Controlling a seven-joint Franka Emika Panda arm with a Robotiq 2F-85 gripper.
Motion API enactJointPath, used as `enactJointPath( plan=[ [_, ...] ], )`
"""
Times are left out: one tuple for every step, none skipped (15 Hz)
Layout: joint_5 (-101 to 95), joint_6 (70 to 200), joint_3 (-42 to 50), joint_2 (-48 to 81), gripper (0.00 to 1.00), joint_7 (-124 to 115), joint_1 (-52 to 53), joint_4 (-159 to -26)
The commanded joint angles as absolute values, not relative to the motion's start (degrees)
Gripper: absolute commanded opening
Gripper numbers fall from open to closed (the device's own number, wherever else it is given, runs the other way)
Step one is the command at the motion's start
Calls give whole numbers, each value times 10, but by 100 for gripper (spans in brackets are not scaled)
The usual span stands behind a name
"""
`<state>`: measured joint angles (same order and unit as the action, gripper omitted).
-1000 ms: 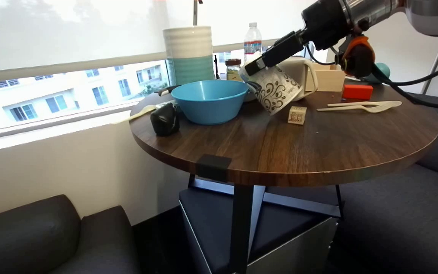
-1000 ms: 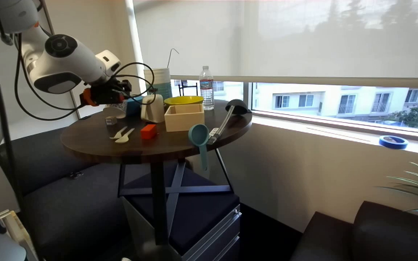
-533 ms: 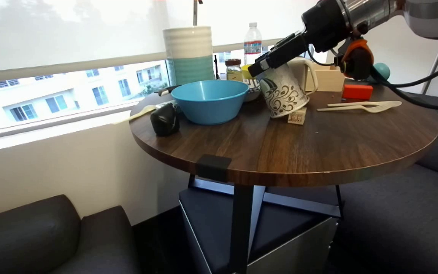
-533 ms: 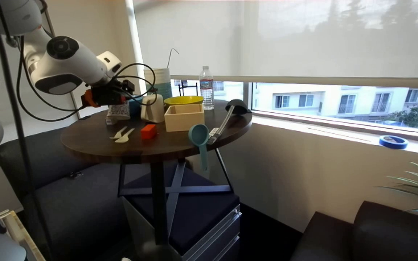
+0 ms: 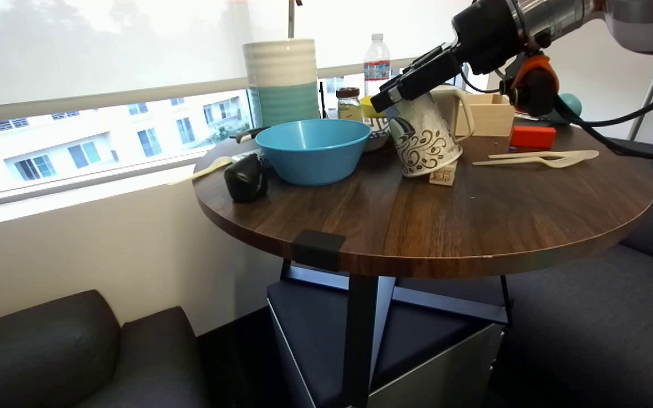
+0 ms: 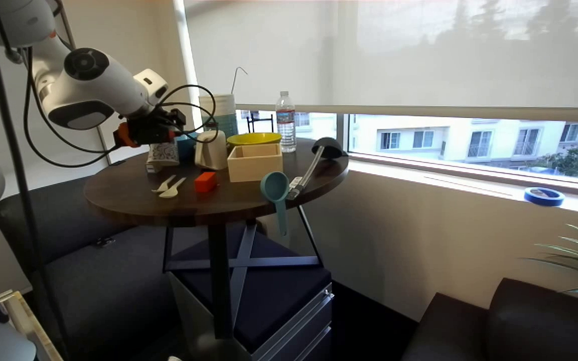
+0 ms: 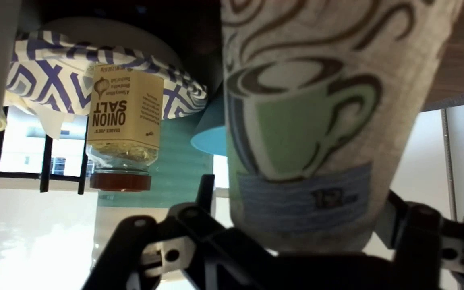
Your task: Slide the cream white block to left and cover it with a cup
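Over the last second the cup's tilt has changed, and its rim now hides part of the block (image 5: 444, 175) in both exterior views; the block itself hasn't shifted. It sits on the table (image 5: 496, 215) at five o'clock from the cup's middle. The cup is mouth down but tilted, base towards eleven o'clock, and my fingers (image 5: 420, 76) are pinching it near that base. I can't tell whether rim and block touch. I take it that covering has begun; I'd right the cup before lowering, since a low rim could shove the block away.

In the wrist view the jar (image 7: 126, 121) reads upside down: "ONION SALT", with "TRADER JOE'S" smaller. The cup shows "12", what follows blurred. The block's print and the label on the bottle (image 5: 377, 65) are too small to read.
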<state>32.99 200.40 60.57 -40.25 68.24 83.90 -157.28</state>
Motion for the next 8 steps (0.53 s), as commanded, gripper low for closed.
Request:
enactJointPath(
  plan=[
    [348,1975,566,-389,94,697,795,-1573],
    [352,1965,555,-381,93,696,781,-1573],
    [353,1957,547,-379,91,695,770,-1573],
    [354,1943,536,-371,89,695,756,-1574],
    [356,1931,526,-366,86,693,743,-1574],
    [356,1918,515,-360,87,691,729,-1574],
    [356,1905,505,-354,88,689,714,-1574],
    [355,1890,492,-347,89,688,698,-1574]
  ],
)
